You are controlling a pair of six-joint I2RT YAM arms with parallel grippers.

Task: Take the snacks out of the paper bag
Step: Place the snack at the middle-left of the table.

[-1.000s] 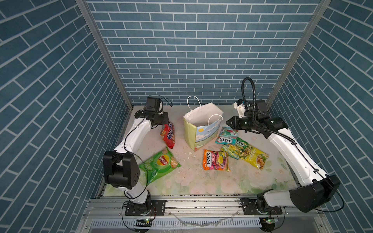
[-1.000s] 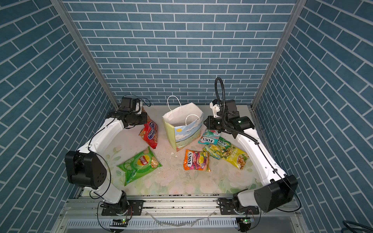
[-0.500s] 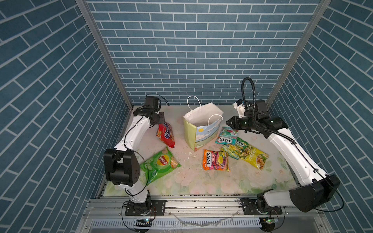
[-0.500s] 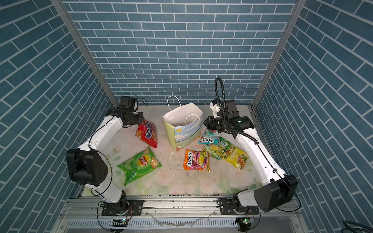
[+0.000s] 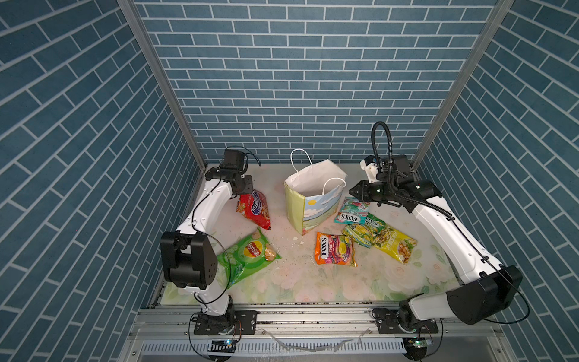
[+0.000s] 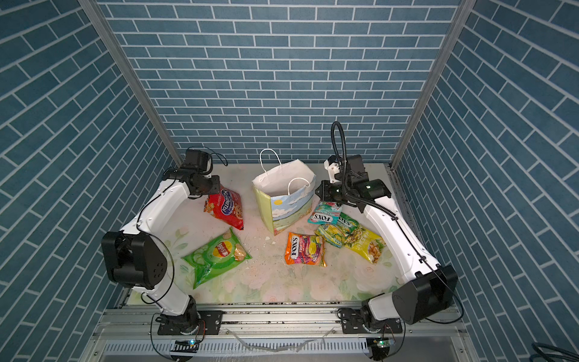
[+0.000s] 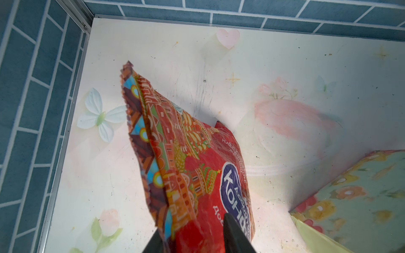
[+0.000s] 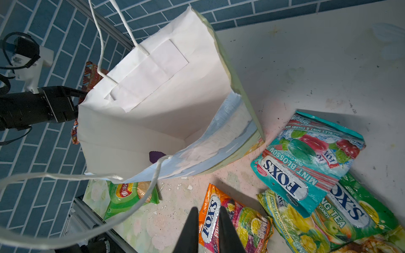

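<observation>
At the left we see the left gripper (image 7: pixel 192 225), jaws clamped on one end of the red bag (image 5: pixel 255 209), which it holds up behind the green Lay's bag (image 5: pixel 247 255). In the middle the paper bag (image 5: pixel 313 203) stands upright, with the corner of a purple packet (image 8: pixel 156 156) showing inside. Right of it lie the teal packet (image 5: pixel 351 211), orange packet (image 5: pixel 333 252), green-yellow packet (image 5: pixel 363 230) and yellow packet (image 5: pixel 394 244), and the right gripper (image 8: pixel 208 208) is just beside the bag, jaws narrow and empty.

Site: robot test cell, lab type. From my remote station I log blue brick-print wall panels (image 5: pixel 282 78), aluminium corner posts (image 5: pixel 163 84), a floral-print tabletop (image 5: pixel 313 282), and a white left arm (image 5: pixel 210 203) and right arm (image 5: pixel 445 232) bolted to a metal rail (image 5: pixel 313 319).
</observation>
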